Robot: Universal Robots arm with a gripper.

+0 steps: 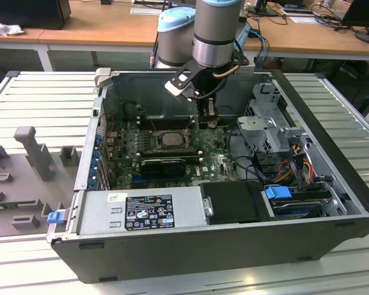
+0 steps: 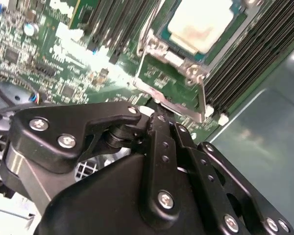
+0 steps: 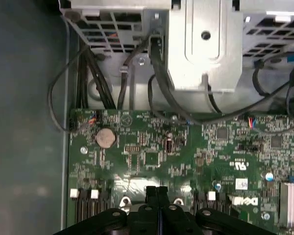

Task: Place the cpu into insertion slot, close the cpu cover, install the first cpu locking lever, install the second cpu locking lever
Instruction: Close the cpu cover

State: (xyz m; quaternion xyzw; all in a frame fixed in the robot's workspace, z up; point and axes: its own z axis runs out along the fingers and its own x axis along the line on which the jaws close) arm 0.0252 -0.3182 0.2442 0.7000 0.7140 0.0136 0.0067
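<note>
Hanging low inside the computer case (image 1: 234, 246), just above the middle of the exterior view, the hand (image 1: 206, 117) has its fingers pressed together with nothing between them. The cpu (image 2: 201, 24) already sits in the insertion slot (image 2: 152, 45), just to the exterior view's left of the hand. The cpu cover (image 2: 202, 93) looks swung open, with its free edge close to the fingertips in the second wrist view. The thin frame offers little purchase, so the closed fingers could slip off it and scrape the motherboard (image 3: 152, 156) or knock the memory slots (image 2: 235, 63). A skewed push might also bring the cover down crooked and shift the chip
</note>
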